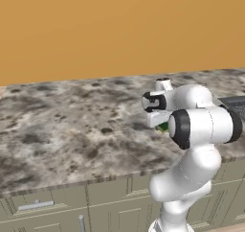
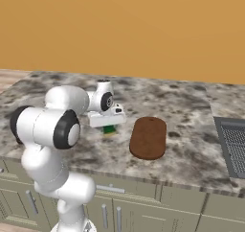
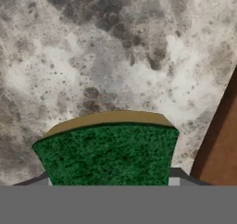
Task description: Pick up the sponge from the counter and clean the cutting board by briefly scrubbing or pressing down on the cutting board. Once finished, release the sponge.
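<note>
Directly under the gripper [image 2: 109,124] — the sponge [image 3: 107,154], beside the cutting board [image 2: 149,137].

Flat orange-tan rear wall [image 1: 95,29]: seen across the upper half of both base views, plain and unmarked.

Grey-beige cabinet fronts [image 1: 72,202]: set along the lower front, divided into drawers and doors.

Slim metal bar handles [image 1: 36,205]: one horizontal, others upright.

Dark grey ridged panel [image 2: 234,147]: set at the far right, only partly seen.
</note>
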{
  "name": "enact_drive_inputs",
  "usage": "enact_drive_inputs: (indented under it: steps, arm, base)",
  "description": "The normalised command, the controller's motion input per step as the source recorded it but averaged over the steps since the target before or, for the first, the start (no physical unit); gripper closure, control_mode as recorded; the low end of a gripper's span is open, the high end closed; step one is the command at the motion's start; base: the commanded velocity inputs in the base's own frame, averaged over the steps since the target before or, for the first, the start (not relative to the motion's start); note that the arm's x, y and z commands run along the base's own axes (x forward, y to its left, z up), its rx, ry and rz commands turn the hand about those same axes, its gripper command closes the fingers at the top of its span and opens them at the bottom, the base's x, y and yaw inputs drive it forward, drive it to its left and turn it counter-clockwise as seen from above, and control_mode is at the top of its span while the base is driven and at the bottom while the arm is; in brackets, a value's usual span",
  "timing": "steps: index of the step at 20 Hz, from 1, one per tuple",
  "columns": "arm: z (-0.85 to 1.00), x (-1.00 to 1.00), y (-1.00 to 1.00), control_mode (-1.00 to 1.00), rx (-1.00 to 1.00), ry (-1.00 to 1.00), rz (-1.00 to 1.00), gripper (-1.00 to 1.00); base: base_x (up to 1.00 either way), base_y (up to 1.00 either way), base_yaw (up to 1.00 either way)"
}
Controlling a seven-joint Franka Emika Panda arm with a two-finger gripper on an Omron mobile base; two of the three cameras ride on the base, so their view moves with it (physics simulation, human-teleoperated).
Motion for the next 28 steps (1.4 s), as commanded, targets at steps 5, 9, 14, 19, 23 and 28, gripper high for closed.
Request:
enact_drive_inputs:
  steps: [5, 9, 14, 19, 23, 28]
  arm:
    - [0.34, -0.51, -0.78, -1.0, 0.02, 0.0, 0.17, 1.0]
    - [0.09, -0.56, -0.83, -1.0, 0.05, 0.0, 0.21, 1.0]
    - [0.18, -0.39, -0.85, -1.0, 0.04, 0.0, 0.22, 1.0]
    - [0.04, -0.05, -0.79, -1.0, 0.03, 0.04, 0.28, 1.0]
    - [-0.34, 0.1, -0.52, -1.0, 0.02, 0.06, 0.34, 1.0]
    - [-0.4, 0.11, -0.23, -1.0, 0.01, 0.0, 0.31, 1.0]
  base:
    - [0.0, 0.0, 0.0]
    - [0.0, 0.0, 0.0]
    - [0.0, 0.0, 0.0]
    - [0.0, 0.0, 0.0]
    - [0.0, 0.0, 0.0]
    - [0.0, 0.0, 0.0]
